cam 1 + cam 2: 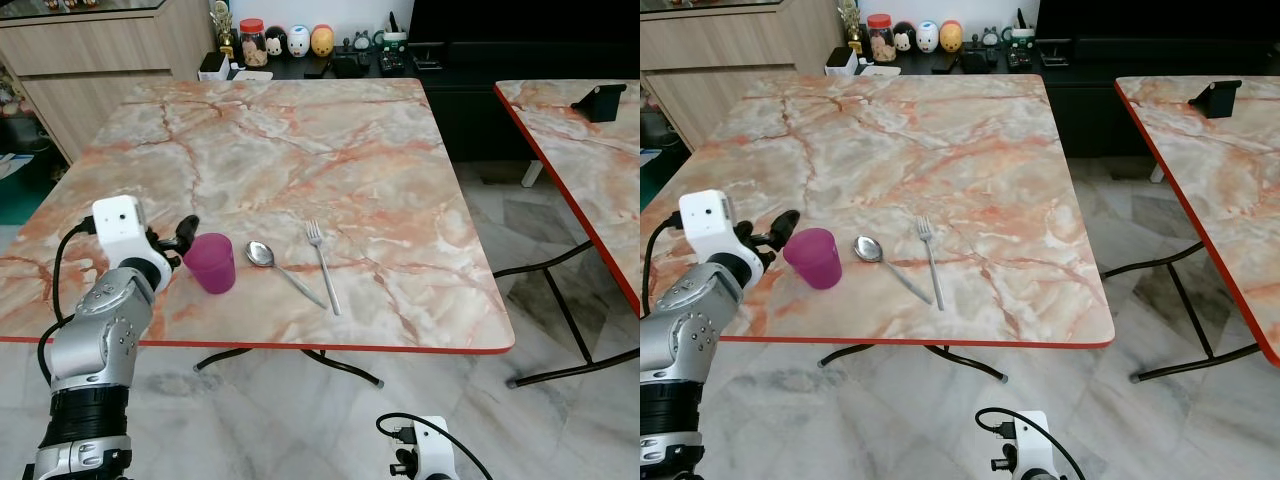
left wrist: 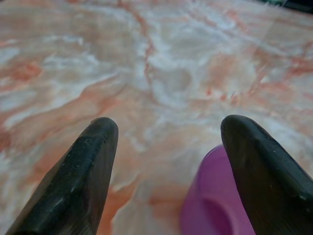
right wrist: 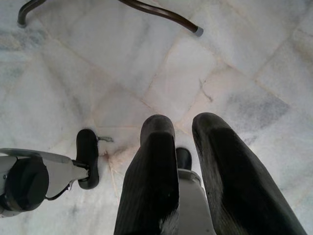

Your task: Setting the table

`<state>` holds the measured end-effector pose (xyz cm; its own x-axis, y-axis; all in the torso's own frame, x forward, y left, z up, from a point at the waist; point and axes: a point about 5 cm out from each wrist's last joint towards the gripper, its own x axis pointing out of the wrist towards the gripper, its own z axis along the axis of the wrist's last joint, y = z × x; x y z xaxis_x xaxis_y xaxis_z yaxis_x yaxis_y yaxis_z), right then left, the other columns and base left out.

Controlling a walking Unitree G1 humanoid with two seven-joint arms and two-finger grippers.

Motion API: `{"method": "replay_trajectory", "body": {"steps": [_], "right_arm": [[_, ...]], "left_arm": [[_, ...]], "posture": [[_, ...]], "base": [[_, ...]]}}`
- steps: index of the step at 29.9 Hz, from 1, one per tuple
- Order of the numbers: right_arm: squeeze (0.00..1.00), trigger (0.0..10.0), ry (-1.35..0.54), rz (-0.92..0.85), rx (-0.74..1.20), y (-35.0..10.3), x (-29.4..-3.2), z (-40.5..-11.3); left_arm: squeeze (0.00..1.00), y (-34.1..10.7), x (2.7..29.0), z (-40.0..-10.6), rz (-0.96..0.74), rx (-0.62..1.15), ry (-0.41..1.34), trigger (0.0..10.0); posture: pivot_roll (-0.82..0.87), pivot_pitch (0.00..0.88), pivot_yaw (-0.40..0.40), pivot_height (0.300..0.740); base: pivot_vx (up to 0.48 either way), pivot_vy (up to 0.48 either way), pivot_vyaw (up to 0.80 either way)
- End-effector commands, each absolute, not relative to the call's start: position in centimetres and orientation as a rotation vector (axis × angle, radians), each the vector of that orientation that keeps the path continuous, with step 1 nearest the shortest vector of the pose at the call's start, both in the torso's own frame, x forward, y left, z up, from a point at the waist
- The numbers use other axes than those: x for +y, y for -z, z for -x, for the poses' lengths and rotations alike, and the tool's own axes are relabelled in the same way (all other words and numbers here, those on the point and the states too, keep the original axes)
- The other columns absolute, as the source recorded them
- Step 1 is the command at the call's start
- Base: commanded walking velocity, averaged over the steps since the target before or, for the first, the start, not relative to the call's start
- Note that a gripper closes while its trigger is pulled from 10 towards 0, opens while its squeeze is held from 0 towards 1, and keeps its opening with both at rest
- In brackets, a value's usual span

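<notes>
Left tool (image 1: 184, 238): fingers spread wide, nothing between them, raised over the near edge of the marble surface (image 1: 300, 150).

Cup (image 1: 210, 262): purple, upright, just beside the tool's right finger, touching or not unclear. Likely light rigid plastic, smooth and liable to tip; best taken across the mid wall. Contents hidden.

Spoon (image 1: 262, 254): beyond the cup. Thin stiff metal lying flat, slippery; take at the handle.

Fork (image 1: 322, 262): farther from the tool, same handling.

Right tool (image 3: 183, 147): hangs idle over the floor, fingers narrowly apart.
</notes>
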<state>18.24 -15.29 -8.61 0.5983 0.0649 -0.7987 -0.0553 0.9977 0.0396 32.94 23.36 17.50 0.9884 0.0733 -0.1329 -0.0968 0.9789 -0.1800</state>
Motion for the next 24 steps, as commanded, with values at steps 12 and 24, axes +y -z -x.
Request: {"method": "replay_trajectory", "body": {"steps": [12, 24], "right_arm": [[0.0, 10.0, -0.077, -0.015, 0.944, 8.8, -15.1, -17.9], [0.0, 10.0, -0.079, -0.017, 0.947, 8.8, -15.0, -17.8]], "left_arm": [[0.0, -17.2, 23.4, -32.4, 0.122, 0.202, -0.042, 10.0], [0.0, -17.6, 22.2, -32.3, 0.099, 0.197, 0.005, 10.0]], "posture": [[0.07, 0.073, 0.043, 0.74], [0.06, 0.063, 0.048, 0.74]], "base": [[0.0, 0.0, 0.0], [0.0, 0.0, 0.0]]}}
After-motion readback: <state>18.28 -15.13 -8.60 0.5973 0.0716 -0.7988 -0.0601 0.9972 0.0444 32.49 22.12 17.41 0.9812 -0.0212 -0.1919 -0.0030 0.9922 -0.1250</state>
